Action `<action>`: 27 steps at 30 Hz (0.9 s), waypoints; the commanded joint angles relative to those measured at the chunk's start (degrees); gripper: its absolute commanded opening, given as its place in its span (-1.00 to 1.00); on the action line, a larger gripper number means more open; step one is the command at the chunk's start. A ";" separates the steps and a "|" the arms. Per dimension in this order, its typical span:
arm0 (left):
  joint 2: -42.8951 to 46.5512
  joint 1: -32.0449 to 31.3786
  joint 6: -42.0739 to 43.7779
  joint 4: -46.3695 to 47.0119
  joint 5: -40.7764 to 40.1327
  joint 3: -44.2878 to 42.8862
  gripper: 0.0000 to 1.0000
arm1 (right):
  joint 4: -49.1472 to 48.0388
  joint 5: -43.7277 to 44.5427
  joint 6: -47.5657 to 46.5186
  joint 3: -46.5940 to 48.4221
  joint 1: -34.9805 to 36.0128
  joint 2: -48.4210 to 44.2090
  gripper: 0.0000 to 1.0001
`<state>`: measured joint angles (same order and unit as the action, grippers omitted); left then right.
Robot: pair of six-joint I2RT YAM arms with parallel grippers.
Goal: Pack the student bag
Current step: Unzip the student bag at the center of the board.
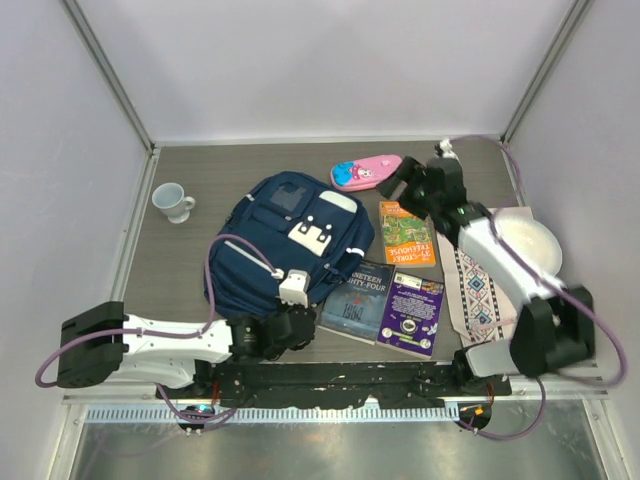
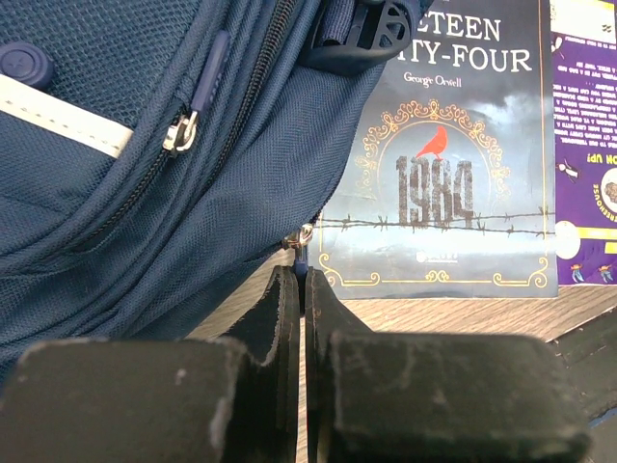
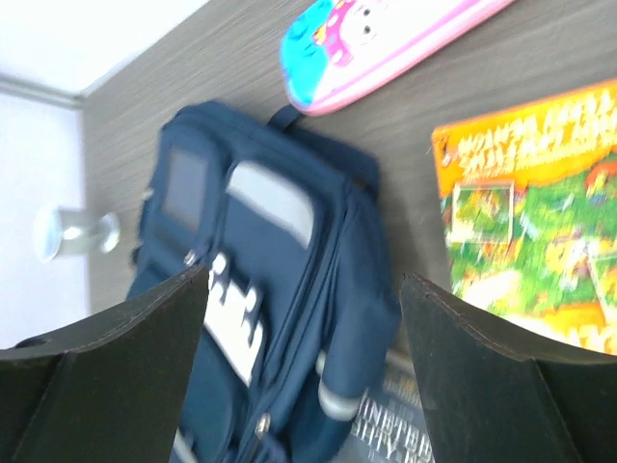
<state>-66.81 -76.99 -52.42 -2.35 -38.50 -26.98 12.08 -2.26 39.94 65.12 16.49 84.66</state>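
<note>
The navy student bag lies flat at the table's middle, front pockets up, zips shut. My left gripper is at its near right edge. In the left wrist view the bag fills the left, and my left gripper is shut on a small blue zipper pull hanging from a silver slider at the bag's edge. My right gripper is open and empty, held above the table by the bag's far right corner. In the right wrist view the bag lies below and between the right gripper's spread fingers.
A pink pencil case and an orange book lie right of the bag. A dark "1984" book touches the bag's near right edge, with a purple book beside it. A patterned cloth and white bowl are far right. A cup stands far left.
</note>
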 commanded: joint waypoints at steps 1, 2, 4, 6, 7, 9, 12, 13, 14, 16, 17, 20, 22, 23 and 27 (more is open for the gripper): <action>1.77 -0.18 0.56 3.14 -3.16 -3.34 -1.00 | -14.46 -8.70 13.95 -18.76 1.08 -17.13 0.71; 1.42 -0.18 1.09 3.14 -3.25 -4.38 -1.00 | -16.36 -9.16 16.37 -25.85 3.18 -19.77 0.70; 1.24 -0.18 2.40 3.75 -2.90 -5.10 -1.00 | -15.78 -7.59 20.50 -30.12 5.99 -26.37 0.70; 0.72 -0.18 3.29 4.37 -2.63 -6.24 -1.00 | -15.24 -5.74 21.93 -34.17 10.30 -30.93 0.69; 0.71 -0.18 4.42 5.07 -2.28 -6.68 -1.00 | -14.89 -4.95 23.58 -35.06 11.62 -31.92 0.69; 0.10 -0.18 5.84 5.51 -1.67 -7.99 -1.00 | -15.85 -3.54 24.91 -36.82 15.58 -33.16 0.69; -1.04 -0.18 7.95 5.43 -0.79 -9.84 -1.00 | -18.30 -1.62 26.59 -37.53 19.79 -31.67 0.69; -1.22 -0.18 8.47 5.51 -0.53 -10.37 -1.00 | -19.36 -1.69 26.76 -37.53 20.50 -29.49 0.69; -1.48 -0.18 9.09 5.51 0.00 -10.63 -1.00 | -20.59 -2.21 27.64 -37.61 21.03 -28.25 0.69; -1.66 -0.18 9.53 5.86 0.35 -10.90 -1.00 | -24.54 -2.75 28.52 -37.79 22.96 -24.92 0.68; -1.66 -0.18 9.79 6.04 0.53 -10.90 -1.00 | -25.60 -2.49 28.87 -37.70 23.58 -23.85 0.68; -1.14 -0.18 10.24 6.74 0.88 -10.64 -1.00 | -27.54 -1.69 30.19 -37.53 25.25 -20.52 0.63; -0.26 -0.18 10.32 7.36 0.71 -10.29 -1.00 | -29.65 -1.43 31.33 -37.87 25.96 -19.19 0.57; 0.01 -0.18 10.32 7.53 0.71 -10.20 -1.00 | -30.18 -1.17 31.60 -38.14 26.31 -18.31 0.51; 1.33 -0.18 11.29 8.85 1.58 -9.49 -1.00 | -31.93 -0.55 31.69 -37.44 26.49 -15.50 0.19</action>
<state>-68.62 -76.97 -42.76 -1.54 -37.04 -34.81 -13.87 -4.95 70.13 26.83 42.61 67.33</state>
